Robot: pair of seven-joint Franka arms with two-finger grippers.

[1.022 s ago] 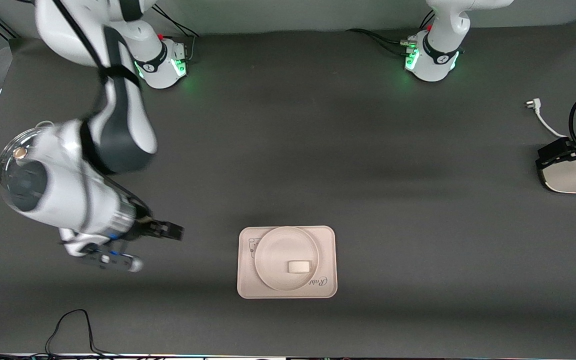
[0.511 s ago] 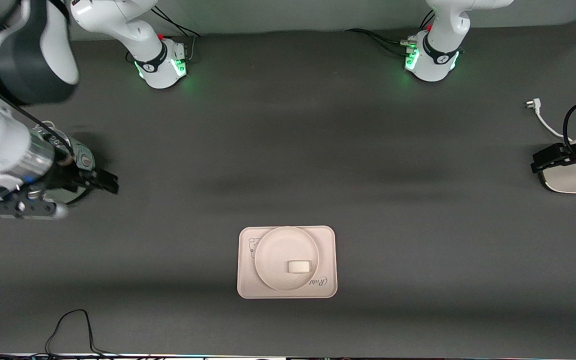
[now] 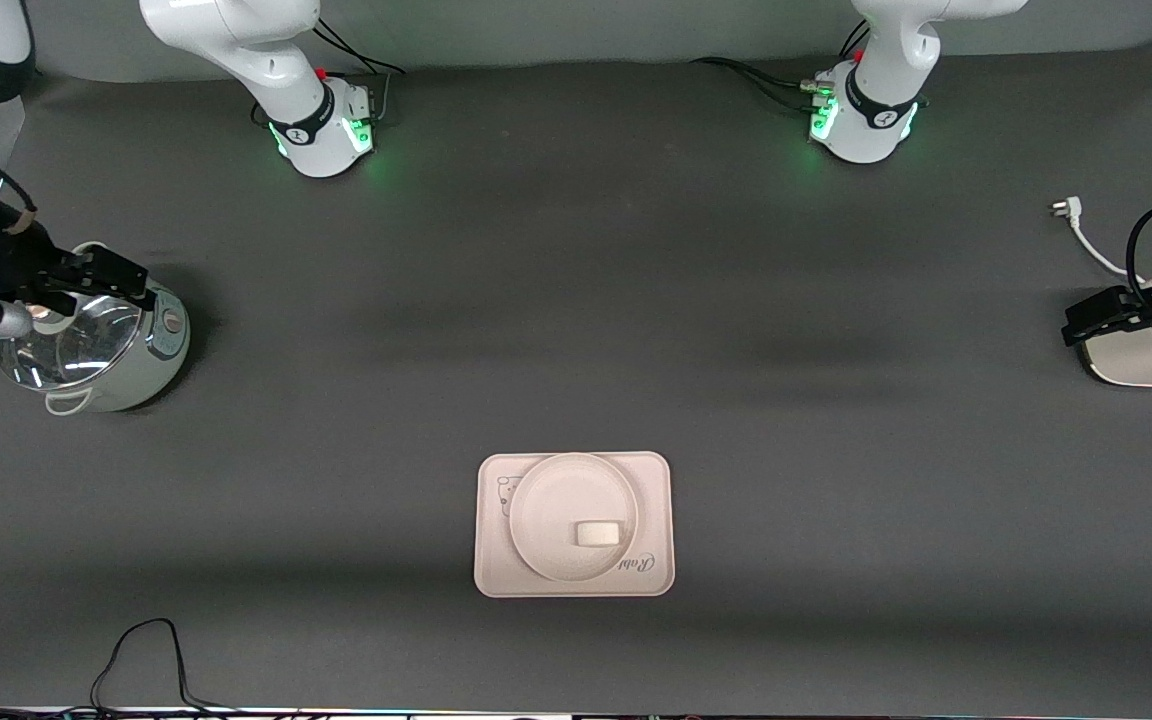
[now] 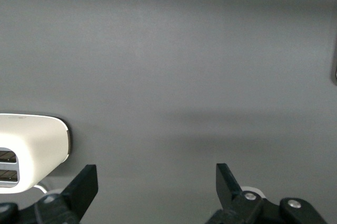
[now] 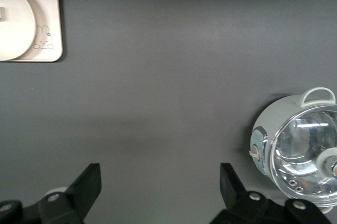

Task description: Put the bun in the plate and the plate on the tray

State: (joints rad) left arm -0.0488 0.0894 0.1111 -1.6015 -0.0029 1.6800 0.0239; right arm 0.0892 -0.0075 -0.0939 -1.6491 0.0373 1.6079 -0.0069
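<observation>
The bun point(image 3: 598, 533) lies in the round plate point(image 3: 556, 490), and the plate sits on the rectangular tray point(image 3: 491, 572) near the front camera at mid table. The tray point(image 5: 50, 3) with its rabbit drawing and the plate point(image 5: 13, 29) also show at a corner of the right wrist view. My right gripper point(image 3: 128, 276) is open and empty, up over the rice cooker at the right arm's end of the table; its jaws point(image 5: 160, 182) stand wide apart. My left gripper point(image 3: 1078, 322) is open and empty point(image 4: 157, 184) over a white appliance at the left arm's end, and waits.
A pale green rice cooker point(image 3: 96, 350) with a glass lid stands at the right arm's end; it also shows in the right wrist view point(image 5: 297, 153). A white appliance point(image 3: 1141, 360) with a white plug cable point(image 3: 1086, 240) sits at the left arm's end, and shows in the left wrist view point(image 4: 31, 148).
My right arm has swung away from beside the tray toward the right arm's end, and its gripper is now over the rice cooker. Bun, plate and tray have not moved.
</observation>
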